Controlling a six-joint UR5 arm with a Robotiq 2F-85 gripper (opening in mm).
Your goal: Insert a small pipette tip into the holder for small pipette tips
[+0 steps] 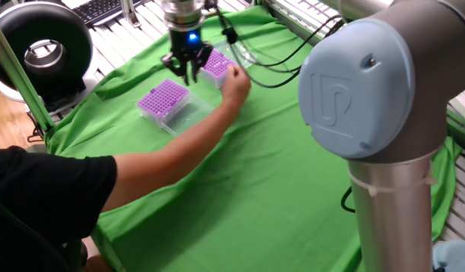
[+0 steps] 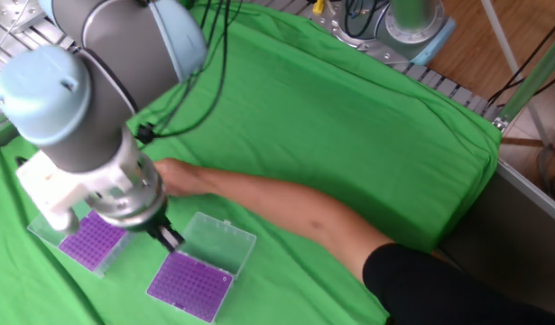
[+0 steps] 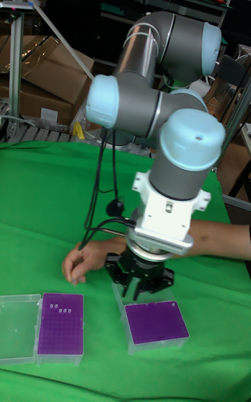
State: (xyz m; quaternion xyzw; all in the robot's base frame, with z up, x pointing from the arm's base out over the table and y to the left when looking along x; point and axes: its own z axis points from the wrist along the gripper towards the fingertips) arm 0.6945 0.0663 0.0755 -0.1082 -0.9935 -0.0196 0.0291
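Observation:
My gripper (image 1: 188, 73) hangs over the green cloth between two purple tip racks, its fingers partly open. No small pipette tip (image 2: 172, 240) shows at the fingertips. One rack (image 3: 60, 324) holds several white tips, and its clear lid (image 3: 17, 327) lies open beside it. The other rack (image 3: 155, 323) shows only one white tip, in a corner, and sits just below the gripper (image 3: 139, 292). In the other fixed view the gripper (image 2: 169, 236) is over this rack's open lid (image 2: 221, 246). I cannot tell which rack is the holder for small tips.
A person's hand (image 1: 236, 80) rests on the cloth beside the rack with tips, and the forearm (image 2: 286, 212) stretches across the table close behind my gripper. Robot cables (image 3: 104, 185) hang near the wrist. A black ring light (image 1: 43, 49) stands off the table's corner.

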